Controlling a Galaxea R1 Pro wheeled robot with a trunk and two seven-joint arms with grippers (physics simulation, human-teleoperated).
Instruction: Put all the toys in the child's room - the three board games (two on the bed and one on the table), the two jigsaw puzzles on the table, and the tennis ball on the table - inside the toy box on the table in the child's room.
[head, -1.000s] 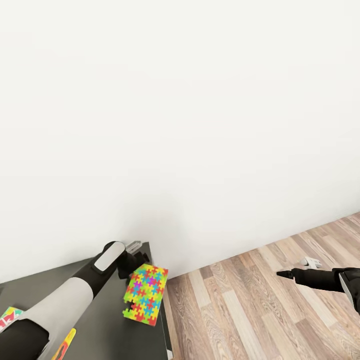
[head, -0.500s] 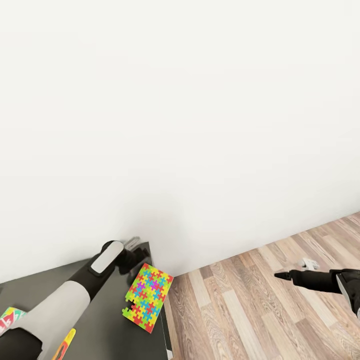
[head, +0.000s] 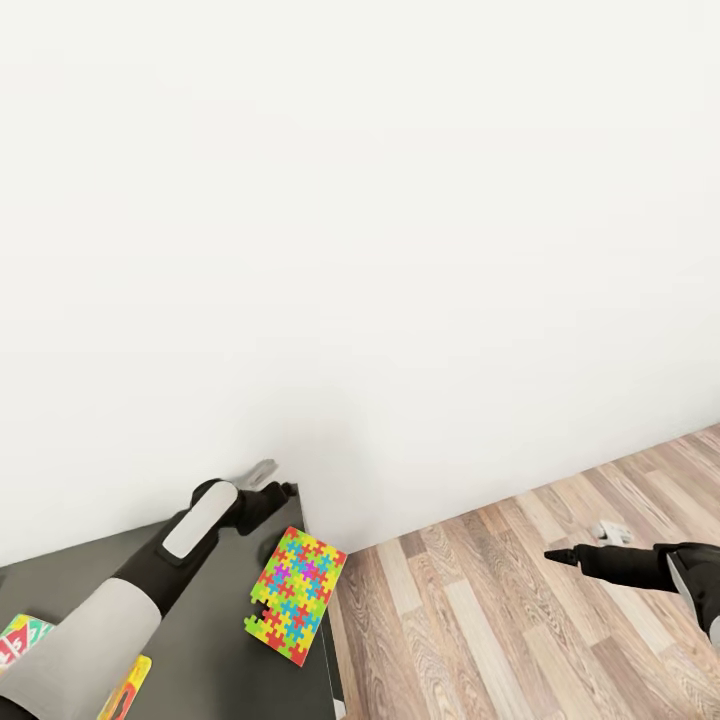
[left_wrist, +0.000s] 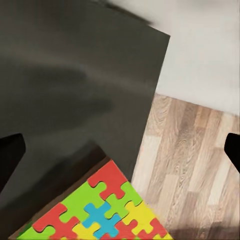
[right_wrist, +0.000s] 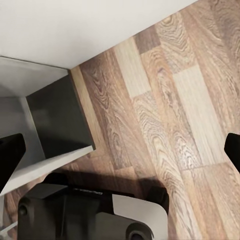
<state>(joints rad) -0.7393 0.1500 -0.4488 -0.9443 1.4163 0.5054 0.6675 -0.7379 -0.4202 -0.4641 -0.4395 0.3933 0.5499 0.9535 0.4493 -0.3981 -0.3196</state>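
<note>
Jigsaw puzzle (head: 296, 596) lying flat at tabletop (head: 210, 630) corner edge; left tool (head: 262, 478) reaching out above far corner, spread open; right tool (head: 585, 545) extending over floor (head: 500, 620), also parted.

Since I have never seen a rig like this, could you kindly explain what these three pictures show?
They are simulator renders from a two-armed wheeled robot. The head camera looks down over both arms: the left tool is near the far corner of a dark-topped table, the right tool is out over the wood floor. A colourful jigsaw puzzle lies flat at the table's edge, held by nothing. Two more colourful items peek in at the lower left, too cropped to name. The other two pictures come from cameras beside each tool, whose open fingertips show as dark shapes at the sides.
</note>
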